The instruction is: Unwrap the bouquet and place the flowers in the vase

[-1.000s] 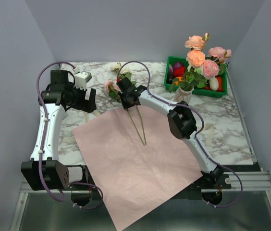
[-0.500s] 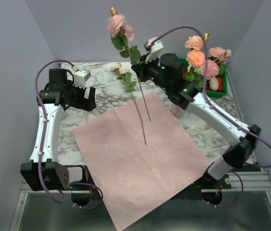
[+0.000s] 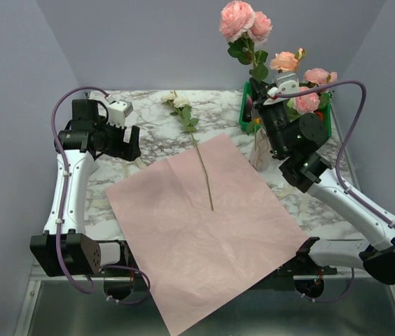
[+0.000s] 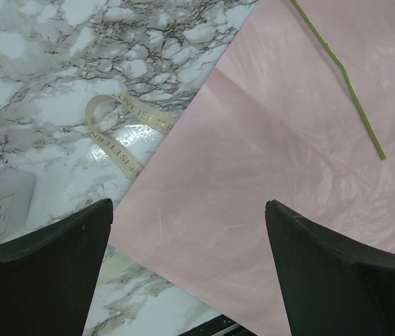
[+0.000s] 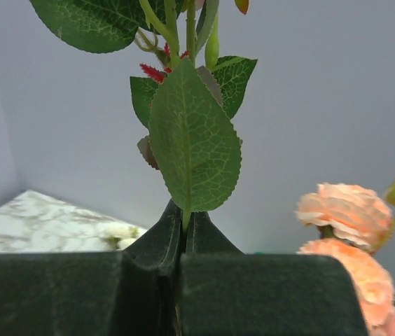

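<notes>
Up over the back right corner of the table [image 3: 141, 105], a stem of pink roses [image 3: 245, 19] is held high, its two blooms well above everything else. Below it sits the vase [image 3: 258, 155], mostly hidden behind the right arm. Only a sliver of off-white shows, just in front of the green crate [image 3: 323, 133]. A peach rose [image 3: 283, 61] and a few others stand in it already. One cream rose [image 3: 176, 100] lies flat w/ its stem across the pink paper [image 3: 204, 231], which is spread open, so the unwrapping looks done. The ribbon [image 4: 117, 136] lies loose on the marble at the paper's edge.

What could go wrong, imo: the stem's lower end can't be seen from above, so lining it up w/ that narrow neck is prob the hard bit. If it misses, it could catch the rim or the blooms already in there, and a slim vase could tip. Leaves may snag on the other stems going down. The grip is up by the leaves, so the long tail below may swing.

Right gripper [image 5: 183, 238]: jaws pinched nearly together, clamped on the thin green stem just under a big leaf [image 5: 192, 140]. Left gripper [image 4: 188, 206]: jaws spread wide, nothing btwn them, hovering over the paper & ribbon, touching neither as far as I can tell.
</notes>
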Available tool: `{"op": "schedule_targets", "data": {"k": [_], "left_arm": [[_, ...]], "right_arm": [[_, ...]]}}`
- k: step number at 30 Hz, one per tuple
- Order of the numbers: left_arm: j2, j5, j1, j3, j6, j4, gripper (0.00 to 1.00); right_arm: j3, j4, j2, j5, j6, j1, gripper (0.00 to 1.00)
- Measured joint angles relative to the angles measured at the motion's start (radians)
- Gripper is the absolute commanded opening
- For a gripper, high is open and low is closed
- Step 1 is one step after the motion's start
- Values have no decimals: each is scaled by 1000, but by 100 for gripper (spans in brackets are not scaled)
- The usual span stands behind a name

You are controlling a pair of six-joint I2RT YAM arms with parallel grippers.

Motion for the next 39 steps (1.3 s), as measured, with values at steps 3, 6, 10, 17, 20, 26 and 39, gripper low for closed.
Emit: {"op": "schedule_targets", "data": {"k": [3,6,10,17,20,26,39], "left_arm": [[7,2,0,0,0,6,99],[8,2,0,-1,0,9,99],[11,2,0,-1,0,13,99],[24,2,0,-1,0,14,99],[28,2,0,-1,0,14,99],[46,2,0,-1,0,15,99],[56,2,0,1,0,14,99]], "right_arm": [[-16,42,2,28,-56,-42,1],[-15,93,2,42,-92,-76,1],[-7,152,13,46,-129,-96,1],[27,208,73,45,-177,-108,1],[28,227,90,45,-193,-114,1],[27,255,110,42,-203,-134,1],[-143,312,111,69,-83,-153,1]]}}
